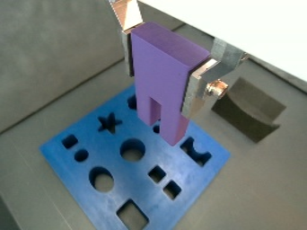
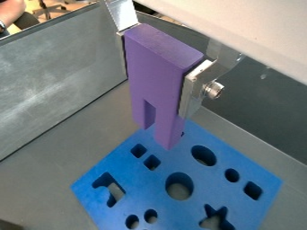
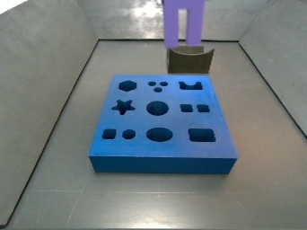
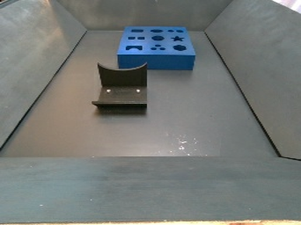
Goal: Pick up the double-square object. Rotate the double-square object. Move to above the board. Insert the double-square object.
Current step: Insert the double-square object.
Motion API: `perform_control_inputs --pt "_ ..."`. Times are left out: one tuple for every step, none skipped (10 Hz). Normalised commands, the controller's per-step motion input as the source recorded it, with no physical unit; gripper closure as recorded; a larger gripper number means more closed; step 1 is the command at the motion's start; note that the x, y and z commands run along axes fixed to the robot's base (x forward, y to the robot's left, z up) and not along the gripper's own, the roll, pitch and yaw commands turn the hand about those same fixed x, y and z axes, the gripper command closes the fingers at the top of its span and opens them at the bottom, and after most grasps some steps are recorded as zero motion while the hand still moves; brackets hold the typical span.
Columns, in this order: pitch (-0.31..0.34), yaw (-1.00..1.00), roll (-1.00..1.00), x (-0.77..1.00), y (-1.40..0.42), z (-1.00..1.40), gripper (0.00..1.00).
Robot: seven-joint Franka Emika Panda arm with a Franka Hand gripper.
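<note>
My gripper (image 1: 164, 58) (image 2: 160, 56) is shut on the double-square object (image 1: 162, 90) (image 2: 153, 90), a tall lavender block. The silver fingers (image 1: 200, 83) clamp its upper part from two sides. It hangs upright with its slotted two-legged end pointing down. In both wrist views that lower end shows over the blue board (image 1: 202, 171) (image 2: 150, 190), clear of its top. In a side view the double-square object (image 3: 184, 22) hangs high at the back, past the board (image 3: 162, 163); the gripper is cut off there. In a side view the board (image 4: 159, 61) lies at the far end, with gripper and block out of frame.
A dark olive-grey U-shaped holder (image 3: 189, 59) (image 4: 120, 88) (image 1: 249, 108) stands on the grey floor just beyond the board's far edge. Grey metal walls (image 3: 72, 81) (image 2: 60, 81) enclose the workspace on all sides.
</note>
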Motion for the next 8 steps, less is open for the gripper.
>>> perform_control_inputs --pt "-0.103 0.0 -0.1 0.44 0.0 -0.39 1.0" --pt "-0.071 0.0 -0.13 0.39 -0.01 -0.36 1.0" --pt "-0.043 0.0 -0.06 0.37 -0.03 -0.43 1.0" --pt "-0.009 0.0 0.0 0.4 -0.04 -0.52 1.0" --pt "0.0 0.0 0.0 0.39 -0.06 -0.55 1.0" --pt "0.0 0.0 0.0 0.4 -0.06 -0.55 1.0" --pt "-0.006 0.0 0.0 0.37 -0.06 -0.56 1.0" --pt "0.0 0.0 0.03 0.38 -0.02 -0.57 1.0"
